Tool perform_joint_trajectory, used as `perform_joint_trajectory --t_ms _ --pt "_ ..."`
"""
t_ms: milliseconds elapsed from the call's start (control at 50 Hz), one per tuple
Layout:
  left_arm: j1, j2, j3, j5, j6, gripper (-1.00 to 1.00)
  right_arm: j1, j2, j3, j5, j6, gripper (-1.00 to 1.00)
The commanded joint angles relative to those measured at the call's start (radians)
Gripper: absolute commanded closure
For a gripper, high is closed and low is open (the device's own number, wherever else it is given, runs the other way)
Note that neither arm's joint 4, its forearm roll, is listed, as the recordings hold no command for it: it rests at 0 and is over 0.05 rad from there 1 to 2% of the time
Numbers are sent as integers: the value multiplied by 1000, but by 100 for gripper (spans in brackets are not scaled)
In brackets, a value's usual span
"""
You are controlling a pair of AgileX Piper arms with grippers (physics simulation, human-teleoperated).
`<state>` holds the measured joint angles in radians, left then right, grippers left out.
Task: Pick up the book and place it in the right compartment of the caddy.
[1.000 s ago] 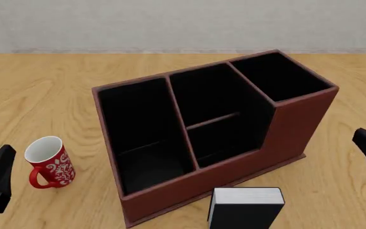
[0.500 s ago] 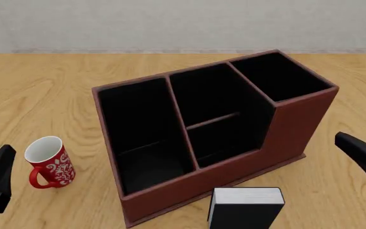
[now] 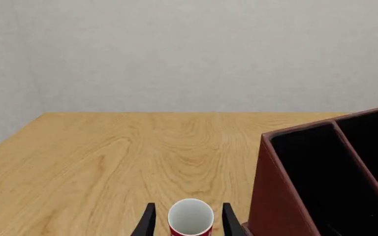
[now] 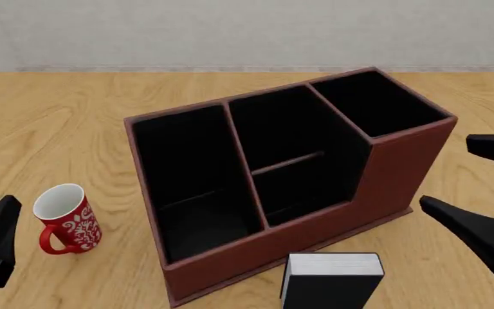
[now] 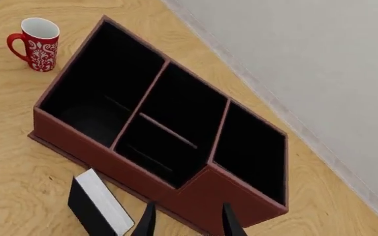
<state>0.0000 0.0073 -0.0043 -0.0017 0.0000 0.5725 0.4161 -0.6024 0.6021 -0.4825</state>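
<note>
The right tool point(image 4: 475, 187) hangs spread wide and empty just right of the caddy point(image 4: 401, 161). The left tool point(image 3: 186, 223), fingers apart, holds nothing, with the red mug point(image 4: 65, 219) beyond it. The book point(image 4: 331, 280) stands on the desk point(image 4: 49, 122) against the caddy's near wall, outside the right compartment point(image 4: 375, 103).

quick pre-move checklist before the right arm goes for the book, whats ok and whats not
1. Book free to grasp: ok, it stands on the table in front of the caddy, nothing on it.
2. Right gripper open: ok, fingers spread apart and holding nothing.
3. Right gripper lined up over the book: not ok, it is off to the book's right, beside the caddy.
4. Right compartment free: ok, only black lining shows inside.
5. Left gripper out of the way: ok, it sits far left by the red mug.
6. Gap between book and caddy wall for a finger: cannot tell.
</note>
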Motion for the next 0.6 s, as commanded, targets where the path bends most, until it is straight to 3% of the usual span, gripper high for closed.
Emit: perform_joint_trajectory --t_ms 20,600 --pt "0 0 0 0 0 -100 47 72 -11 25 -43 -100" --pt "0 0 0 0 0 -100 155 187 -79 141 -76 -100"
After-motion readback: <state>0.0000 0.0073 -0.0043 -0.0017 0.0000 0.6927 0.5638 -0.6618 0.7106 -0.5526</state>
